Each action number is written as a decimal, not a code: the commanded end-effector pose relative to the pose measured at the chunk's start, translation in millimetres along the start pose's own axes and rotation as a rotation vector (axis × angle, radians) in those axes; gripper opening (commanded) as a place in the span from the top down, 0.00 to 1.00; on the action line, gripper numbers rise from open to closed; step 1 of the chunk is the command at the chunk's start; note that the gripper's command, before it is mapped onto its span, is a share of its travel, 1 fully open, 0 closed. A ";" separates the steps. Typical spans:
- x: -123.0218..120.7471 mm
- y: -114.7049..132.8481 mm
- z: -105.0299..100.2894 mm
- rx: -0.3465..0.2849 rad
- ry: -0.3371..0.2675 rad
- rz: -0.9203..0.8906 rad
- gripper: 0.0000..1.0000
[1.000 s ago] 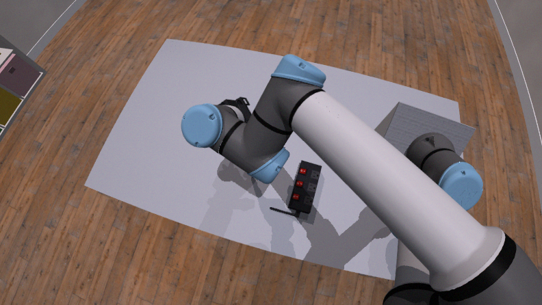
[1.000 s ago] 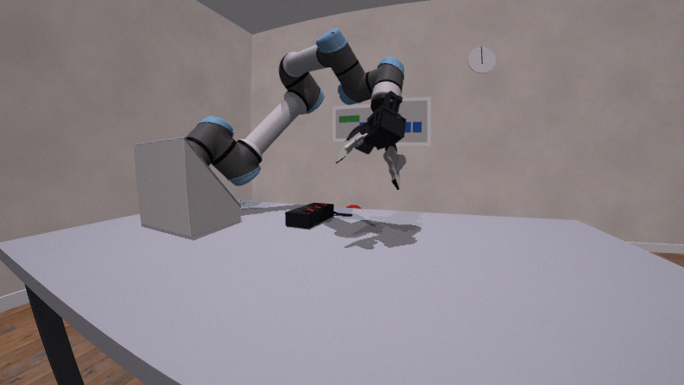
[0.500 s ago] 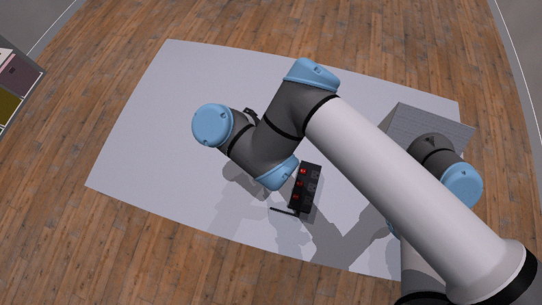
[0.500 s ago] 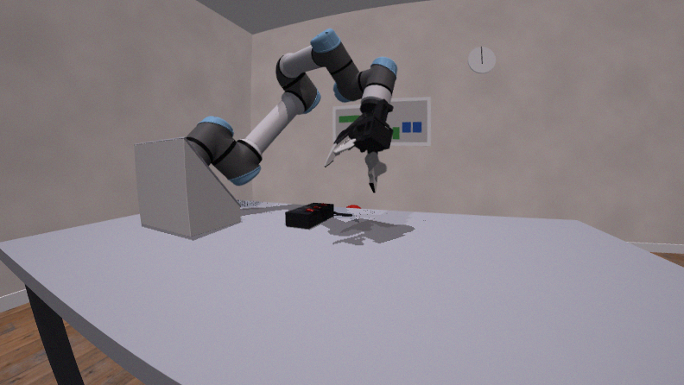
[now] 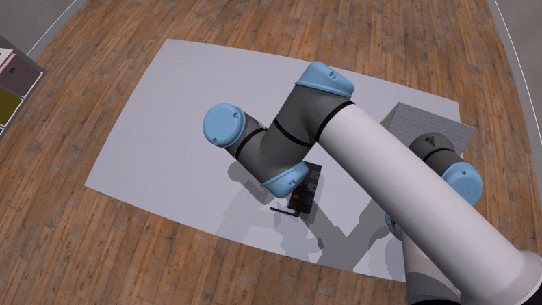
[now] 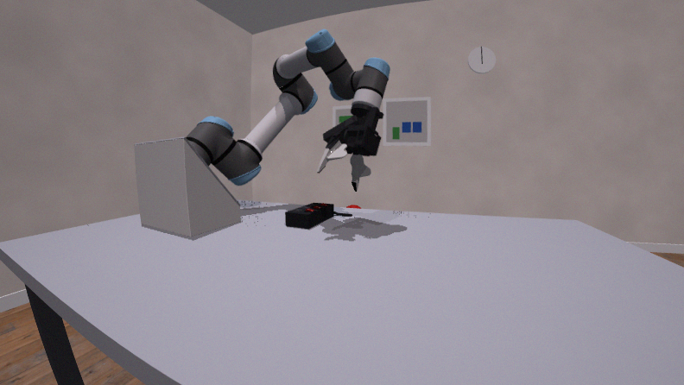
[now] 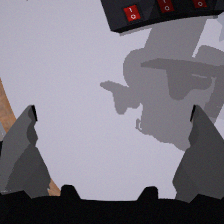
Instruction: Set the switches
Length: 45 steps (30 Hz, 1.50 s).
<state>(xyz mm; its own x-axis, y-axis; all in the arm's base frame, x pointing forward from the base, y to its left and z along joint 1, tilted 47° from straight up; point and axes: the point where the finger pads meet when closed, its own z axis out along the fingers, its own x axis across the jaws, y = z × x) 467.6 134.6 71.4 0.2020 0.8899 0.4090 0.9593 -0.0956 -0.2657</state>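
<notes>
A black power strip (image 5: 305,190) lies on the grey table with its red switches facing up. A short black cable stub (image 5: 283,210) leaves its near end. It also shows in the exterior view (image 6: 309,214). In the wrist view its edge with red switches (image 7: 132,13) sits at the top of the frame. My gripper (image 6: 340,173) hangs well above the table, to the right of and above the strip. Its fingers are open and empty. In the top view the arm hides the gripper and part of the strip.
A grey wedge-shaped base block (image 6: 180,186) stands on the table to the left of the strip and carries the arm. A small red object (image 6: 353,206) lies behind the strip. The table edge and wooden floor lie beyond.
</notes>
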 end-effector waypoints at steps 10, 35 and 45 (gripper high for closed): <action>17.9 -50.4 2.8 0.085 0.116 -0.264 0.00; 42.9 -103.1 3.4 0.121 0.274 -0.551 0.00; 46.1 -108.7 3.3 0.122 0.293 -0.582 0.00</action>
<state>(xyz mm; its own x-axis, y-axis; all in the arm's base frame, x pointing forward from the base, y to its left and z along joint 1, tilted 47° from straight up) 375.4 186.1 114.0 -0.2660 0.6392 0.7216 0.9077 0.4181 -0.0357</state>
